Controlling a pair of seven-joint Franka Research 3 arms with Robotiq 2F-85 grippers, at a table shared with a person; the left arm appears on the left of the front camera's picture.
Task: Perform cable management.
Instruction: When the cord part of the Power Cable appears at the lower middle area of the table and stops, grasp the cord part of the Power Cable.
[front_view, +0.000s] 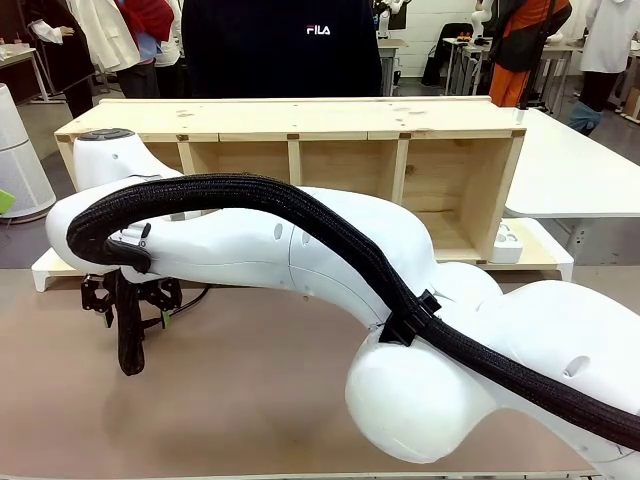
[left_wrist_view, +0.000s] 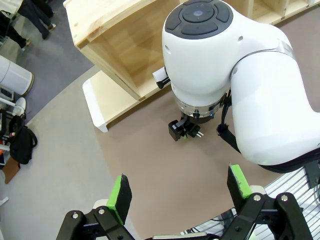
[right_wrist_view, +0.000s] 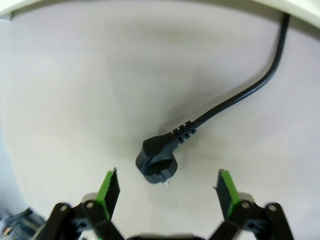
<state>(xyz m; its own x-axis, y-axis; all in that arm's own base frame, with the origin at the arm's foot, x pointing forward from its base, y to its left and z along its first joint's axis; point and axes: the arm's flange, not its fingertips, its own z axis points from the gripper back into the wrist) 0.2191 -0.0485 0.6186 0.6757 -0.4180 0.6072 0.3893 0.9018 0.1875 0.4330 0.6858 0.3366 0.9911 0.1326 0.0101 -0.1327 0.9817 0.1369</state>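
This looks like a robotics lab. A large white robot arm with a thick braided sleeve reaches over a brown work table, and the left gripper has two fingers with green pads, which is research hardware rather than household gear. A bare wooden shelf stands on the table as a test prop, with a person at the far side. Beside it is a plain white table, and more tables stand farther back in one open room. The floor is plain grey. A backpack lies on it, near a white cylindrical appliance.
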